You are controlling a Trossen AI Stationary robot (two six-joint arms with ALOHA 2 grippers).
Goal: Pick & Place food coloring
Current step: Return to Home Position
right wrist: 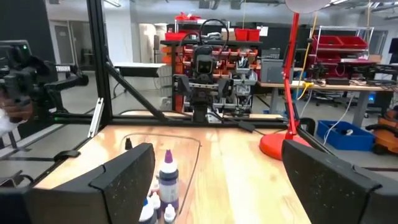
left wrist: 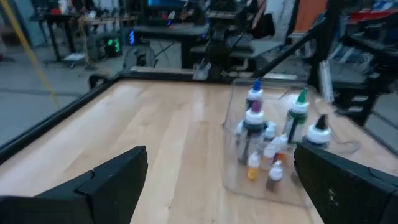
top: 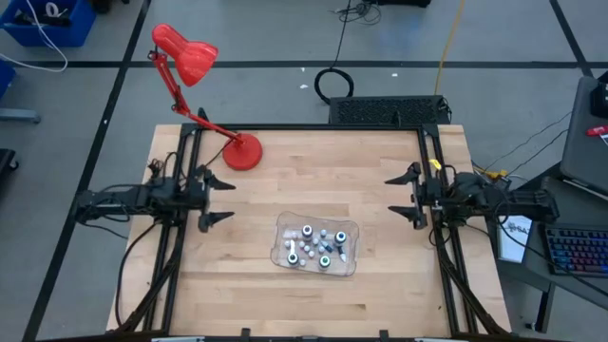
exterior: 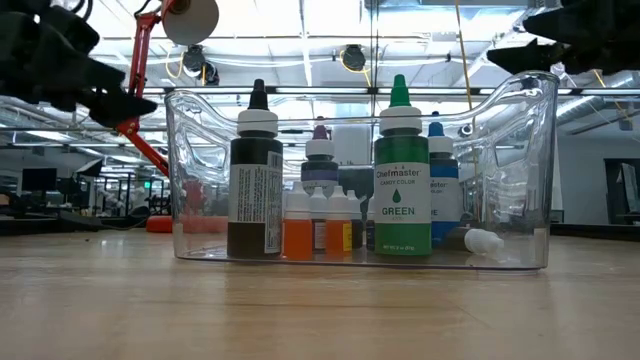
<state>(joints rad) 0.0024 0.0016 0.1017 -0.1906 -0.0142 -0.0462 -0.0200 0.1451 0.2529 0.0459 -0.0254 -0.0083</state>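
The food coloring bottles (top: 313,247) stand packed inside a clear plastic tray (top: 347,228) near the table's middle. In the low view I make out a dark bottle (exterior: 255,190), a green one (exterior: 402,180), a blue one (exterior: 441,190), a purple-capped one (exterior: 320,160) and small orange ones (exterior: 300,232). A tiny whitish bottle (exterior: 483,240) lies on its side on the tray floor. My left gripper (top: 228,200) hovers open, left of the tray. My right gripper (top: 391,196) hovers open, to its right and slightly farther back. Both wrist views show the bottles (left wrist: 270,146) (right wrist: 166,180) ahead between open fingers.
A red desk lamp stands with its base (top: 243,152) on the far left part of the table, its head (top: 185,52) reaching past the far edge. Bare wood lies around the tray on all sides. Black frame rails (top: 432,171) run along the table's left and right sides.
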